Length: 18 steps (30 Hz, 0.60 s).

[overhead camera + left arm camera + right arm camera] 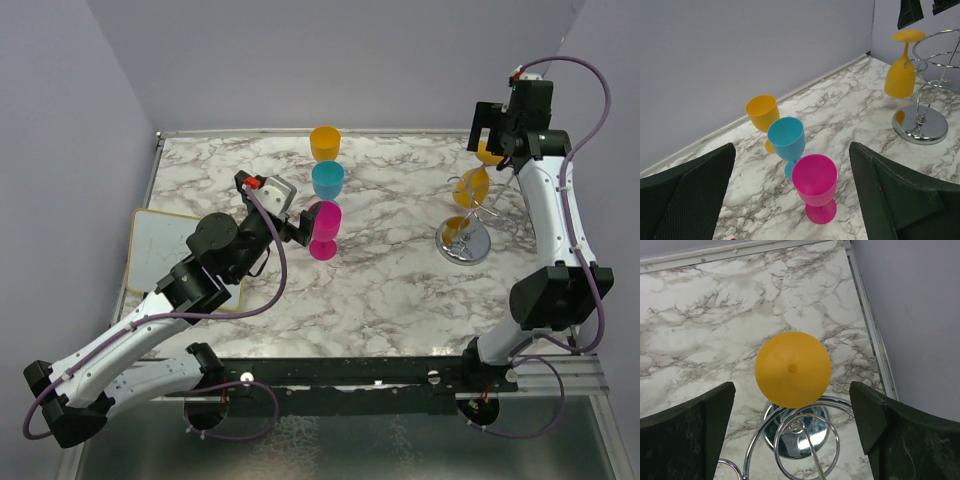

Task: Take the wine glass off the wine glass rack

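A: Where is the orange plastic wine glass (901,75) hanging?
B: Upside down on the shiny silver wire rack (920,126) with a disc base. The right gripper (488,130) is hovering above its foot, jaws spread wide.
A: And the left gripper (303,222)?
B: Gaping too, facing a pink plastic goblet (815,185).

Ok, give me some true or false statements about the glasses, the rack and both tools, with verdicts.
The wine glass hangs upside down on the wine glass rack. True.
The right tool is shut on its foot. False: it is open above it, holding nothing.
The blue glass stands between the pink glass and the standing orange glass. True.
The pink glass lies on its side. False: it stands upright.
The left tool is open. True.
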Tool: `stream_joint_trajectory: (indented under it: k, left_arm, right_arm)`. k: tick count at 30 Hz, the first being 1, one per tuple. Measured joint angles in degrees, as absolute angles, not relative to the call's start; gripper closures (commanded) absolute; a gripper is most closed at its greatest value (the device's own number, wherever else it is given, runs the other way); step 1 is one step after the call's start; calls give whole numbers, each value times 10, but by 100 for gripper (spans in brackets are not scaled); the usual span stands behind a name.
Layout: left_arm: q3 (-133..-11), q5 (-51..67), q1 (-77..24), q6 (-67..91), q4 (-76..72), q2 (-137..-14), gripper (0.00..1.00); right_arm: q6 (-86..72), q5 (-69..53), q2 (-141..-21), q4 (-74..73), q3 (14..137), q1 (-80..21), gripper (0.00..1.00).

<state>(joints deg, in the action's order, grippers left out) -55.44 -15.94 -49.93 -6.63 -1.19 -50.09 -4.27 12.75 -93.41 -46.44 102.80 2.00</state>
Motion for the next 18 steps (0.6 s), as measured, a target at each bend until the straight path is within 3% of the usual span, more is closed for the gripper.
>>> stream_joint_trajectory:
  k: [18]
  left_arm:
    - [-555, -159, -499, -66, -12, -502, 0]
  right_arm:
    - [-43, 119, -964, -467, 1028, 29, 0]
